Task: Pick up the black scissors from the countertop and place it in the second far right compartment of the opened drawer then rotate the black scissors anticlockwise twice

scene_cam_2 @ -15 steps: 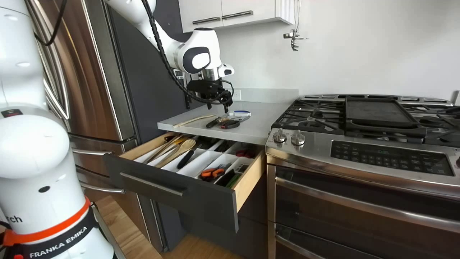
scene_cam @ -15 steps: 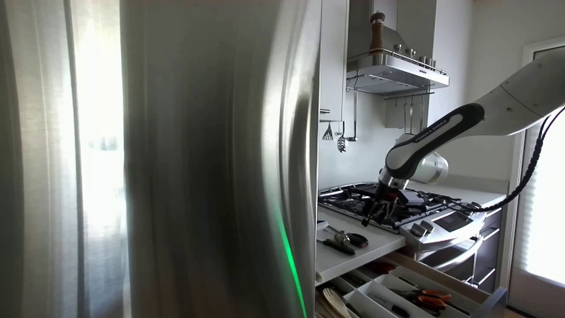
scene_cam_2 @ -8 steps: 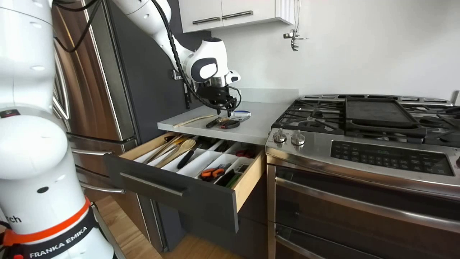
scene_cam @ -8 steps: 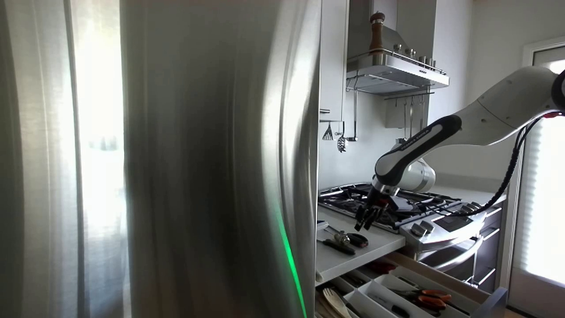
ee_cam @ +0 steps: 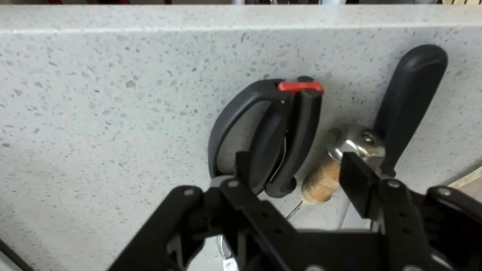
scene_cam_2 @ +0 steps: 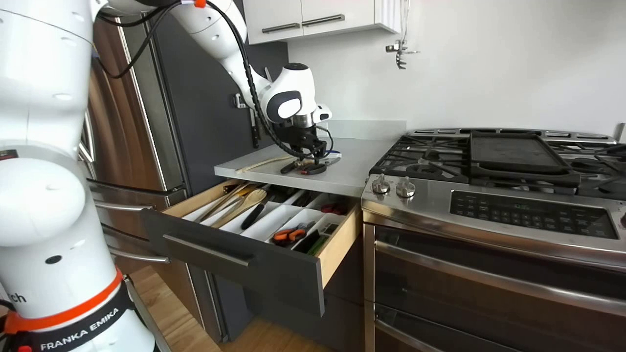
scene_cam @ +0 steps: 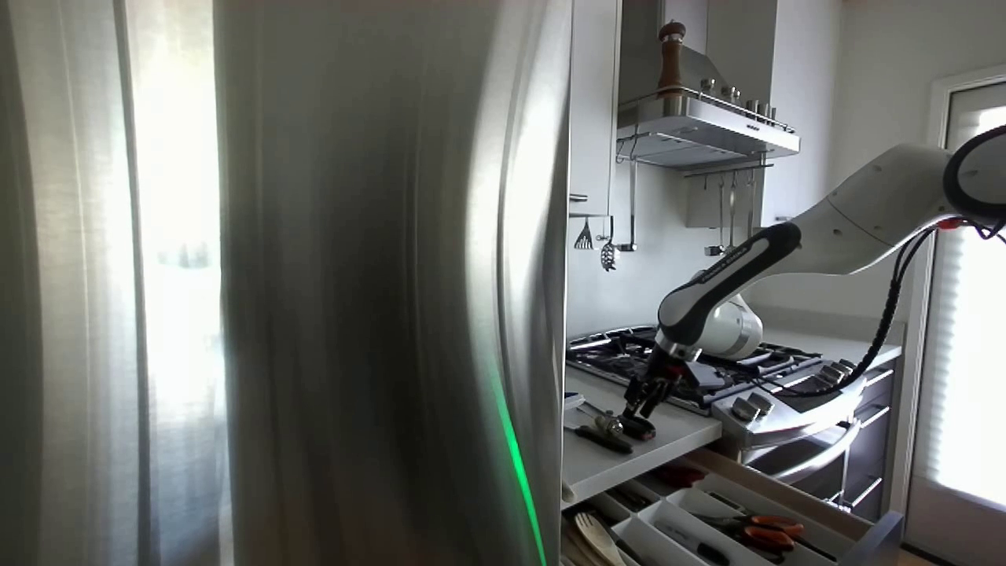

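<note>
The black scissors (ee_cam: 309,124) with a red clip lie on the pale countertop (ee_cam: 131,98); their handles also show in both exterior views (scene_cam: 640,428) (scene_cam_2: 314,169). My gripper (ee_cam: 295,160) is open and empty, low over the scissors' handles. In the wrist view its left finger overlaps the handle loop and its right finger overlaps a metal-topped cork stopper. Contact cannot be told. The blades are hidden under the gripper in the wrist view. The drawer (scene_cam_2: 205,252) stands open below the countertop. Its second compartment from the right holds an orange-handled tool (scene_cam_2: 288,235).
The cork stopper (ee_cam: 322,182) and a black-handled utensil (ee_cam: 410,101) lie close beside the scissors. A wooden stick (scene_cam_2: 264,164) lies on the countertop. Wooden utensils (scene_cam_2: 244,205) fill the drawer's left compartments. A gas hob (scene_cam_2: 430,161) stands beside the countertop; the fridge is on its other side.
My gripper has moved down and closer to the scissors on the countertop, and is now just over their handles. It has partly closed. The scissors and drawer have not moved.
</note>
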You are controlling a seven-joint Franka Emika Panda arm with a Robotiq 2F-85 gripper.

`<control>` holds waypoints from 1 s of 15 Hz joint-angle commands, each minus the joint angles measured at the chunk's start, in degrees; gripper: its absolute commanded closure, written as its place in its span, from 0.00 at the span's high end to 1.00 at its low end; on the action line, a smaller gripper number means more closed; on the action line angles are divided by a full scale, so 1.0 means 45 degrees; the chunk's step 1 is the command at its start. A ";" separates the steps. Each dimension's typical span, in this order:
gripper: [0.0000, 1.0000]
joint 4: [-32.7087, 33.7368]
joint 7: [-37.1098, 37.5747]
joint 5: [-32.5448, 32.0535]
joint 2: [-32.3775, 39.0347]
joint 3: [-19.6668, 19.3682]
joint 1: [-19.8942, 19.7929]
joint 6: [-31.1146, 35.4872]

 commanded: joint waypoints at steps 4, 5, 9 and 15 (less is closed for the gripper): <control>0.63 0.0558 -0.0508 0.0253 0.1113 0.0971 -0.0822 0.0850; 0.62 0.0584 -0.0469 0.0194 0.1194 0.1028 -0.0887 0.0964; 0.58 0.0702 -0.0268 -0.0046 0.1410 0.1082 -0.1075 0.1053; 0.53 0.0618 -0.0200 -0.0361 0.1405 0.1012 -0.1081 0.0805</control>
